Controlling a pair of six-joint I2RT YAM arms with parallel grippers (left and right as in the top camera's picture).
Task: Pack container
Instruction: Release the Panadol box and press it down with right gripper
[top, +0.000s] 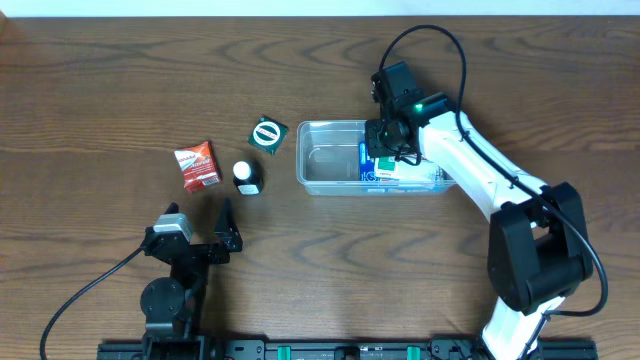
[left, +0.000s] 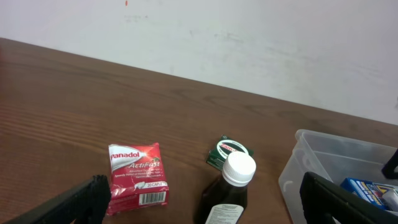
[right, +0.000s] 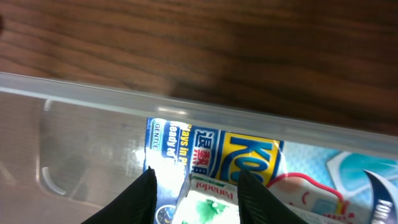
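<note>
The container (top: 330, 125) is a clear plastic tub at centre right of the table; its rim (right: 186, 106) crosses the right wrist view and its near corner (left: 311, 155) shows in the left wrist view. My right gripper (top: 385, 150) hangs inside its right half, part shut just above a green-and-white Panadol box (right: 208, 199), with nothing between its fingers. Under the box lies a blue-and-white carton (right: 205, 149). My left gripper (top: 200, 228) is held well above the table near the front left, open, with nothing between its fingers.
A red Panadol ActiFast pack (top: 197, 165), a dark bottle with a white cap (top: 245, 177) and a small green packet (top: 268, 134) lie left of the tub. The bottle (left: 231, 186) stands just ahead of the left gripper.
</note>
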